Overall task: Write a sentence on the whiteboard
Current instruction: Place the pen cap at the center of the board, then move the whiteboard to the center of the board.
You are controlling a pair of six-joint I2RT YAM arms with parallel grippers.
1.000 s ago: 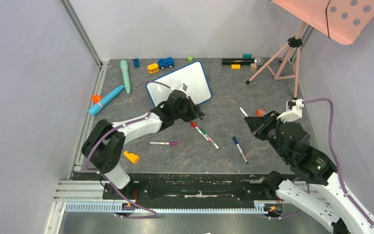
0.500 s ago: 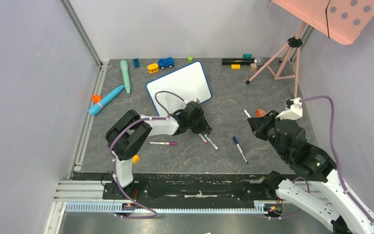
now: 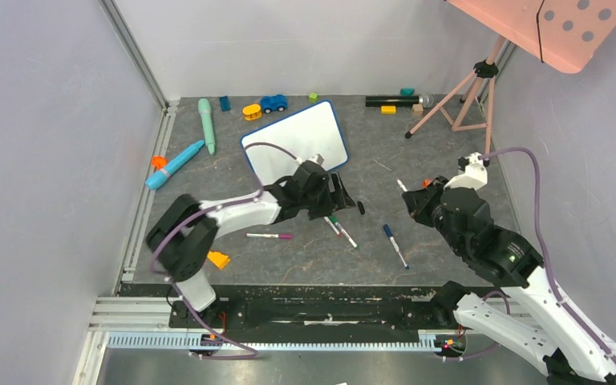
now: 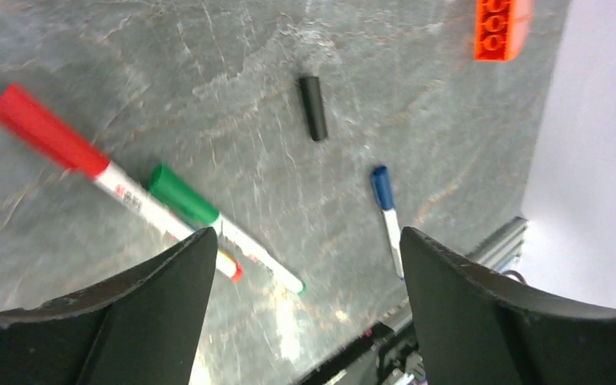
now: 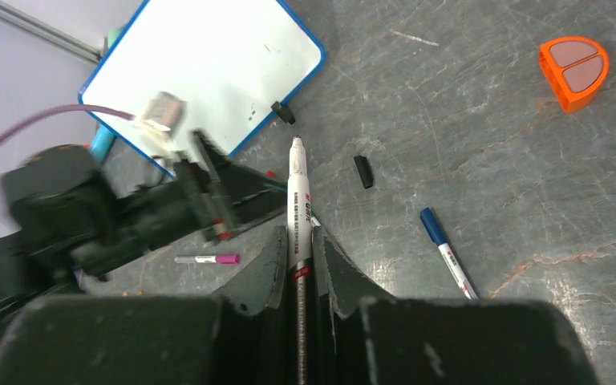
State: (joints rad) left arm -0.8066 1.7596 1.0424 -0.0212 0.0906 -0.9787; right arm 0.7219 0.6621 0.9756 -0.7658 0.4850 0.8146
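Toward the far middle of the grey worktop (image 3: 369, 257), the whiteboard (image 3: 301, 135) lies flat and askew, and I can make out no sentence on its face. I judge it light, stiff and slick, apt to skate under pen pressure, so I would pin it by the blue frame at its near corner. My left gripper (image 4: 305, 241) hovers near it over red and green pens (image 4: 178, 195), jaws spread and empty. My right gripper (image 5: 299, 237) has its jaws pinching a white marker (image 5: 297, 188) by the barrel, nib bare, pointing toward the board. A black cap (image 5: 362, 171) lies loose beside it.
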